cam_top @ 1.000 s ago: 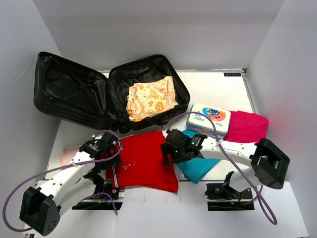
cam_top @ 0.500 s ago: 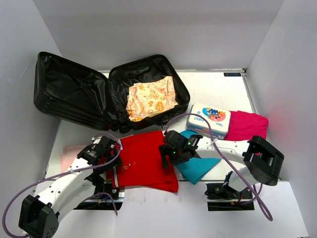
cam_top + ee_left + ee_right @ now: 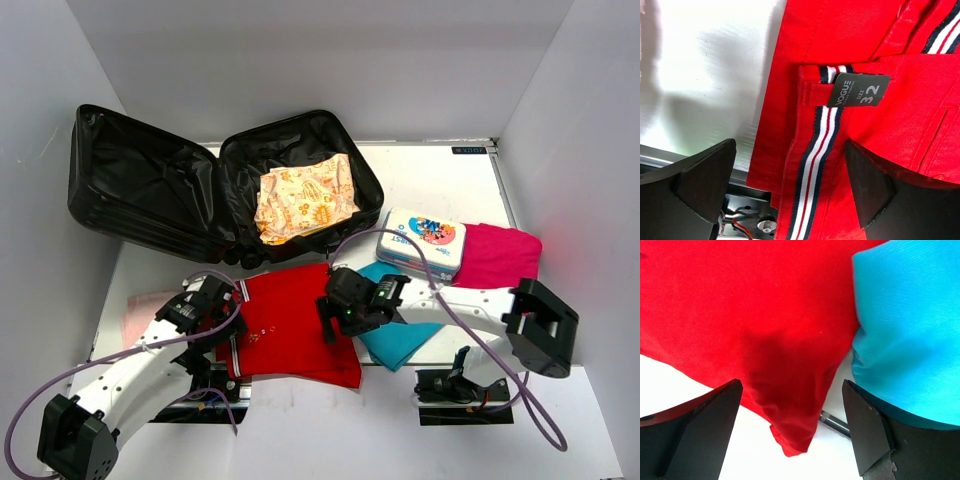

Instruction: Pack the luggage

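Note:
The luggage (image 3: 150, 190), a black ribbed clamshell suitcase, lies open at the back left, with a folded orange-print cloth (image 3: 303, 195) in its right half. Folded red shorts (image 3: 290, 325) lie in front of it. My left gripper (image 3: 228, 318) is open over the shorts' left edge, straddling the striped waistband (image 3: 812, 165) and size tag (image 3: 857, 90). My right gripper (image 3: 335, 325) is open above the shorts' right corner (image 3: 785, 390), beside a teal cloth (image 3: 910, 330).
A first-aid tin (image 3: 422, 240) lies beside a magenta cloth (image 3: 500, 255) at the right. A pale pink cloth (image 3: 135, 310) lies at the left table edge. The arm bases stand at the near edge. White walls enclose the table.
My right gripper has moved slightly left over the shorts' right corner. My left gripper has shifted slightly down over the shorts' left edge.

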Tool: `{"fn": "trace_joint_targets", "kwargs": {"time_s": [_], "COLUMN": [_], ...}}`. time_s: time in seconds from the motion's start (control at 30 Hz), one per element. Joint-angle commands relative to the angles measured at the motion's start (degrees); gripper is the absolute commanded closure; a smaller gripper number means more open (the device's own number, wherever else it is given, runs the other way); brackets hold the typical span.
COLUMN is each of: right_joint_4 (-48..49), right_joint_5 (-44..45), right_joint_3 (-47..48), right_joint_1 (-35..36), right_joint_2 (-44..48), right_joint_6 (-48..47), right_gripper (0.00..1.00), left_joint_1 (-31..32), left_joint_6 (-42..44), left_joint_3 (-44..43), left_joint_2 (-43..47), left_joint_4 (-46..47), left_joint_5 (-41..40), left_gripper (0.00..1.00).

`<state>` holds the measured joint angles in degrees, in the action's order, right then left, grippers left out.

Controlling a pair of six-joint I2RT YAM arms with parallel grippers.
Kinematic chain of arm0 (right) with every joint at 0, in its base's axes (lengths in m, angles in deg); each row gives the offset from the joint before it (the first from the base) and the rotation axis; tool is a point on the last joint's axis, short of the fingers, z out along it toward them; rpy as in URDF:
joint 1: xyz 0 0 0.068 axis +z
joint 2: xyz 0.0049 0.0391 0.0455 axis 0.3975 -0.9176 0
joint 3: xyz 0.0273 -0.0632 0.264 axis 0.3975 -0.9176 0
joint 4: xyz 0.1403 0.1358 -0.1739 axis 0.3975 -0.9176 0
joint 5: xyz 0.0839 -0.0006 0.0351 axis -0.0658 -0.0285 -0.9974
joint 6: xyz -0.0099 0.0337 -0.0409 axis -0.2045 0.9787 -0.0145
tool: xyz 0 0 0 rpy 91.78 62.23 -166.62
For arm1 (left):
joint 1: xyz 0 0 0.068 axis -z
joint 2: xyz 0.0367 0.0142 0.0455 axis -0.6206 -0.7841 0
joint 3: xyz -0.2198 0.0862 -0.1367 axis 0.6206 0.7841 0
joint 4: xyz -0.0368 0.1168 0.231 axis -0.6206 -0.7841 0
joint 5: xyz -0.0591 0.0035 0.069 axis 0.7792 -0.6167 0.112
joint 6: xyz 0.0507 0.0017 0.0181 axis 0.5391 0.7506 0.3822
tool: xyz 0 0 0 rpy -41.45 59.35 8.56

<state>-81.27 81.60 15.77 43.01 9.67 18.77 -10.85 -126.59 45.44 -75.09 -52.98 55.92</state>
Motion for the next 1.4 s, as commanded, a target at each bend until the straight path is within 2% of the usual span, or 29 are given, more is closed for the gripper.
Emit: {"fn": "trace_joint_targets", "kwargs": {"time_s": [0.0, 0.17, 0.33, 0.4, 0.43, 0.47, 0.5, 0.53, 0.57, 0.6, 0.63, 0.67, 0.7, 0.97, 1.13, 1.37], "right_joint_4": [1.4, 5.2, 9.5, 10.5, 10.9, 11.1, 12.1, 13.5, 14.0, 14.1, 14.1, 13.8, 13.2, 2.1, -2.0, -7.4], "right_joint_5": [-0.3, -1.1, -1.7, -2.6, -2.7, -2.6, -5.9, -6.4, -7.1, -7.4, -7.1, -6.9, -6.9, 0.2, 2.1, 6.3], "right_joint_3": [0.1, -3.0, -2.9, -1.1, 0.6, 1.0, 1.1, 1.3, 1.4, 1.8, 2.3, 3.0, 3.8, 11.7, 15.5, 24.0], "right_joint_1": [0.9, 0.5, 0.3, 0.3, 0.4, 0.5, 0.5, 0.5, 0.6, 0.5, 0.5, 0.5, 0.5, 0.7, 1.0, 1.7], "right_joint_2": [-3.0, -5.0, -7.7, -8.7, -9.7, -10.1, -10.4, -11.0, -11.0, -11.2, -11.0, -10.7, -10.4, -3.1, 1.8, 4.5], "right_joint_6": [2.5, 4.2, 2.4, 1.4, 0.6, -0.1, -0.1, -0.2, -0.4, -0.2, -1.1, -1.5, -1.9, -8.5, -10.8, -18.7], "right_gripper": [0.13, 0.15, 0.22, 0.28, 0.36, 0.4, 0.44, 0.57, 0.62, 0.7, 0.76, 0.91, 1.0, 1.0, 1.0, 1.0], "left_joint_1": [0.1, 0.1, 0.0, 0.1, 0.0, 0.0, 0.0, 0.0, 0.0, 0.0, 0.1, 0.1, 0.3, 3.6, 7.0, 8.3], "left_joint_6": [-1.9, -2.3, -1.1, -0.5, -0.2, 0.6, 0.9, 1.4, 2.5, 2.9, 3.5, 5.1, 6.0, 14.1, 18.4, 22.3], "left_joint_3": [3.0, 4.2, 6.9, 7.3, 7.2, 7.2, 7.2, 7.2, 7.2, 7.2, 7.3, 7.2, 7.0, -2.0, -13.5, -21.7], "left_joint_2": [-0.5, -2.4, -4.3, -5.2, -5.4, -5.5, -5.6, -5.1, -4.8, -3.1, -2.6, -1.7, -1.2, 13.7, 15.3, 11.4], "left_joint_4": [-3.5, -2.9, 5.7, 6.6, 7.5, 7.9, 7.9, 8.5, 8.6, 9.8, 10.2, 10.7, 11.4, 9.4, 9.6, 15.1], "left_joint_5": [-3.6, -2.3, 2.5, 3.9, 4.2, 4.5, 4.8, 5.0, 5.4, 5.7, 5.9, 6.2, 7.4, 11.4, 16.1, 25.3], "left_gripper": [0.0, 0.01, 0.12, 0.23, 0.29, 0.35, 0.53, 0.64, 0.72, 0.91, 0.99, 1.0, 1.0, 1.0, 1.0, 1.0]}}
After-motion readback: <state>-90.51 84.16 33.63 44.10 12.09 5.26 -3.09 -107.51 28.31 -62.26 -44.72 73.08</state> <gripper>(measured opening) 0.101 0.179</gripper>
